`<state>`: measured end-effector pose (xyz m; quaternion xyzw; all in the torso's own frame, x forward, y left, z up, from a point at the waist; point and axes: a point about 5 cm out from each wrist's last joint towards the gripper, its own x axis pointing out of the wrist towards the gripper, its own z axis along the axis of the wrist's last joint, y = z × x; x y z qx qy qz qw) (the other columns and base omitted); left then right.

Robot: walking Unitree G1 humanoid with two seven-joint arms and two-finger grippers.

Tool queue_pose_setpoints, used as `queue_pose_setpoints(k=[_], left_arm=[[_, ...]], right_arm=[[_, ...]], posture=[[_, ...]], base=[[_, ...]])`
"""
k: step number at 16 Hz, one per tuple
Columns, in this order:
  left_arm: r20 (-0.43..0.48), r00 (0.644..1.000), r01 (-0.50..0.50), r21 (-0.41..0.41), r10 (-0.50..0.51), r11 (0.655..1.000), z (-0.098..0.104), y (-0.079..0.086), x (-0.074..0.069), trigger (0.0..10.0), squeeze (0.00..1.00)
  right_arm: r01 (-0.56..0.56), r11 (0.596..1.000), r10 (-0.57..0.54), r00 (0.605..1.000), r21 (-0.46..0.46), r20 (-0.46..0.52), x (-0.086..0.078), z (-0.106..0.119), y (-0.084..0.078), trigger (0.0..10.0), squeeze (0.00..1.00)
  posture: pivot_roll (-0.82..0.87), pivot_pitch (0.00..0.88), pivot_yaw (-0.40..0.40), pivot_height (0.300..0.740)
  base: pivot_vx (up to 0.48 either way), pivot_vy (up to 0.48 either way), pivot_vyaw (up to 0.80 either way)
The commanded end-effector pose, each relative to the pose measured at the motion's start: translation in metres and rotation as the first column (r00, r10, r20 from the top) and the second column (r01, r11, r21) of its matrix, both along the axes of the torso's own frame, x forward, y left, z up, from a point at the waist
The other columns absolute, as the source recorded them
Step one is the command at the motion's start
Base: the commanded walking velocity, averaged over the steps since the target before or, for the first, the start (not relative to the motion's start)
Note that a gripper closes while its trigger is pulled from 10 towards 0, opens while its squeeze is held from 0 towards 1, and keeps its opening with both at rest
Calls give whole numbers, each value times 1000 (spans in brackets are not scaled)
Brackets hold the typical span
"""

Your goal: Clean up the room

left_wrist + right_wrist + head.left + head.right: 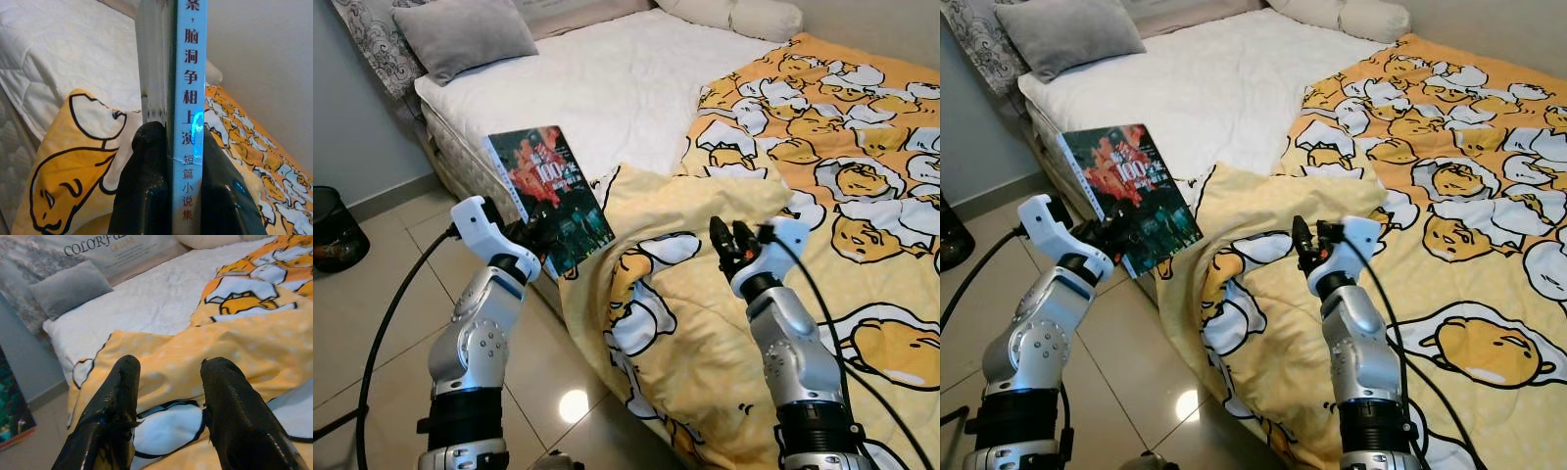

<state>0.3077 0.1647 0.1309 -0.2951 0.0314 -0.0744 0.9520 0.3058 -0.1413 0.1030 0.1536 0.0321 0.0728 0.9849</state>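
Left gripper [536,233] clamps a book [551,196] by its spine edge, jaws closed on it from both sides; the book is lifted clear of the bed, tilted, dark red-and-teal cover facing the camera, held beside the mattress corner above the tiled floor [372,323]; left wrist view shows both black fingers [142,186] pressed against the book's pale blue spine [190,98] with printed characters running down it; right gripper [734,245] hovers over the yellow egg-print blanket [822,186], jaws apart with nothing between them; right wrist view shows the two fingers [112,406] spread with blanket fabric visible in the gap, not touching it as far as can be told; the blanket covers the robot's right side of the bed and drapes over the near edge toward the floor, its folded-back corner lying just beside the book; white mattress [617,88] bare on the left part; grey pillow [465,34] at the head end near the wall, patterned pillow [372,39] behind it, white bolster [734,15] at the far end; dark round bin [333,230] on the floor at far left, well apart from the bed; black cables [391,323] trail from both wrists.
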Motion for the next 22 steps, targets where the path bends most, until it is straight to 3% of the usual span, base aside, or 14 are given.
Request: queue_pose_setpoints(k=[1,7,14,20,21,22], left_arm=[[60,998,-21,17,20,1000,14,1,-1,10000,0],[53,999,5,57,-8,998,13,-5,0,10000,0],[66,997,32,-33,-29,999,13,-6,0,10000,0],[65,998,21,-54,-18,998,11,-5,0,10000,0],[72,997,29,-86,-23,996,12,-5,-1,10000,0],[95,995,44,-202,-25,978,13,-3,-4,10000,0]], right_arm=[[31,999,-31,999,25,-10,-1,2,-1,10000,0],[67,997,-64,995,35,-75,-6,-3,-1,10000,0],[86,995,-80,993,57,-92,-10,-3,-2,10000,0],[91,995,-87,991,37,-100,-10,-3,-3,10000,0],[92,995,-88,991,41,-98,-10,-3,-3,10000,0],[98,993,-93,994,72,-60,-10,3,-4,10000,0]], posture=[[-21,0,42,740],[-24,0,52,740],[-27,0,54,740],[-27,0,53,740],[-27,0,54,740],[-35,0,56,740]], base=[[0,0,0],[0,0,0],[0,0,0],[0,0,0],[0,0,0],[0,0,0]])
